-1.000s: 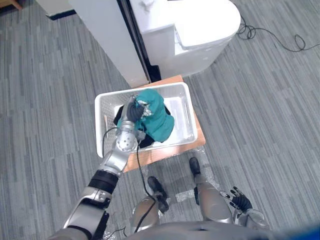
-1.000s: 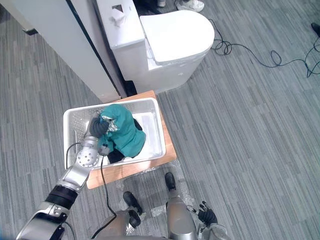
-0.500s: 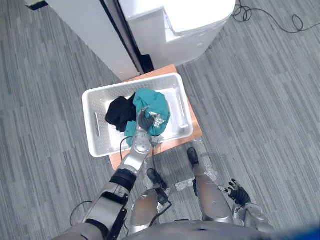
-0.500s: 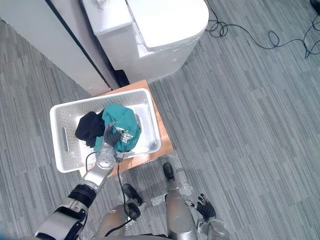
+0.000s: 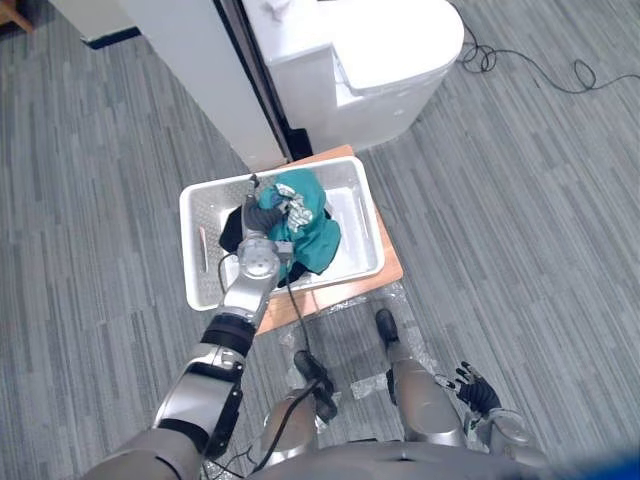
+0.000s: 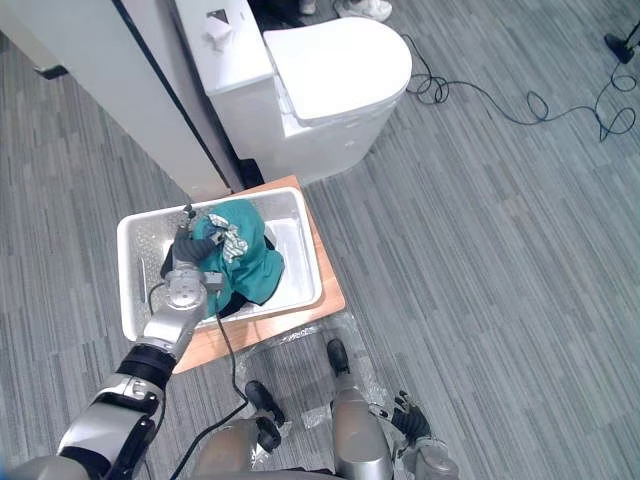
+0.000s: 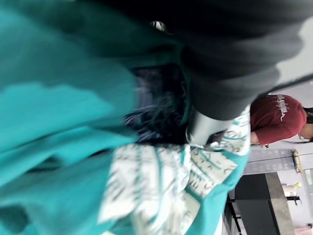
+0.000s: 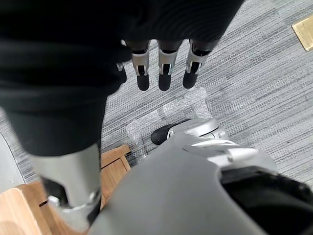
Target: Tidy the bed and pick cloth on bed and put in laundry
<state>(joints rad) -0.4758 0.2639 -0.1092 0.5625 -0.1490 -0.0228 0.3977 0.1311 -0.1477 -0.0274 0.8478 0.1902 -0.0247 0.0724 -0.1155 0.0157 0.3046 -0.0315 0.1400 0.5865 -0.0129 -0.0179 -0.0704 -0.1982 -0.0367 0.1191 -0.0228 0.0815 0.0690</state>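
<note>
L hand (image 5: 262, 215) open on teal cloth (image 5: 315, 240) (lengthwise far-to-near).

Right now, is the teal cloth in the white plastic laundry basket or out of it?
In: the bunched teal cloth sits inside the walls of the white plastic laundry basket, with the left robot hand open on it.

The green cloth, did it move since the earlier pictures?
A little. Half a second ago the left hand held the teal cloth around the middle of the white basket; now it has shifted it slightly toward the far side, hiding part of the black cloth. The left hand has opened, and the right hand stayed low and open.
</note>
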